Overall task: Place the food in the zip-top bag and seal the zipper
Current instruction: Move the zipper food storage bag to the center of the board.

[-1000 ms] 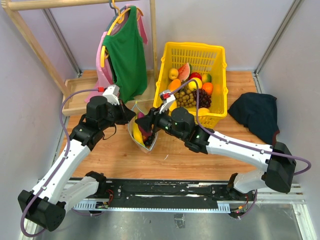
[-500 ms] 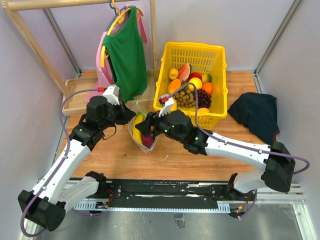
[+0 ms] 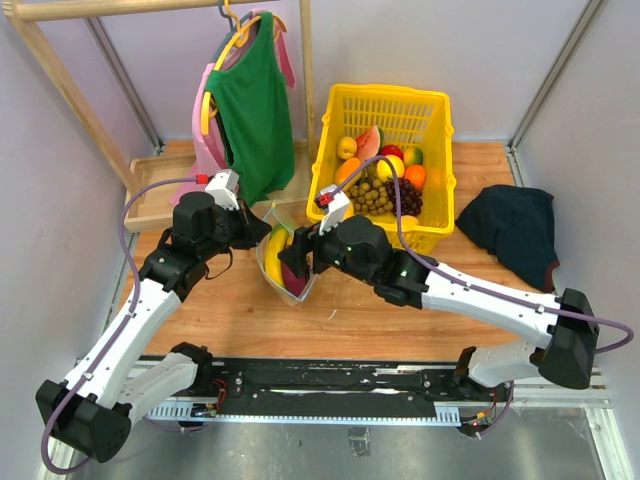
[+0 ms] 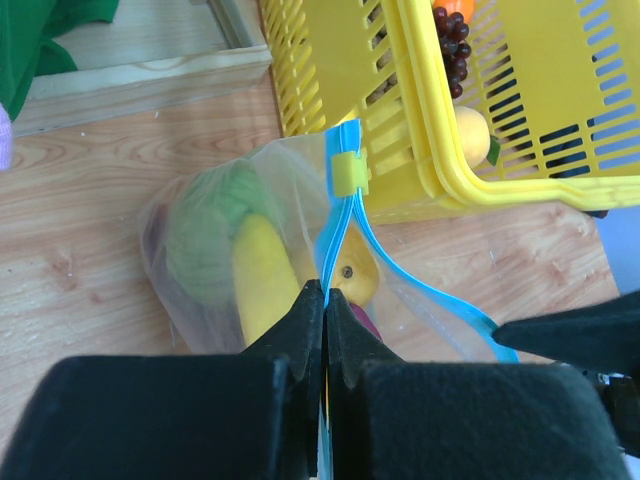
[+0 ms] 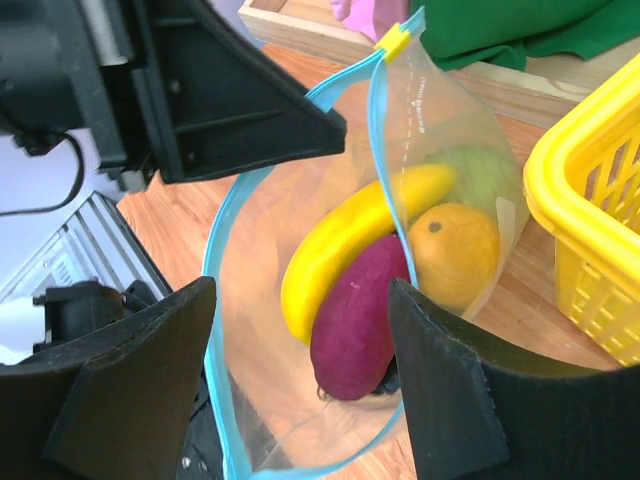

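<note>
The clear zip-top bag stands open on the wooden table beside the basket. My left gripper is shut on its mouth edge, pinching the light-blue zipper below the yellow slider. Food lies inside the bag: a yellow banana, a dark purple piece, an orange round fruit and a green melon. My right gripper hovers open just above the bag's mouth with nothing between its fingers. In the top view it sits right over the bag.
The yellow basket holding more fruit stands directly behind and to the right of the bag. A clothes rack with a green shirt rises at the back left on a wooden base. A dark cloth lies at the right.
My right gripper's jaws have spread apart and drawn back a little from inside the bag, leaving the purple piece in it. The left arm has not moved.
</note>
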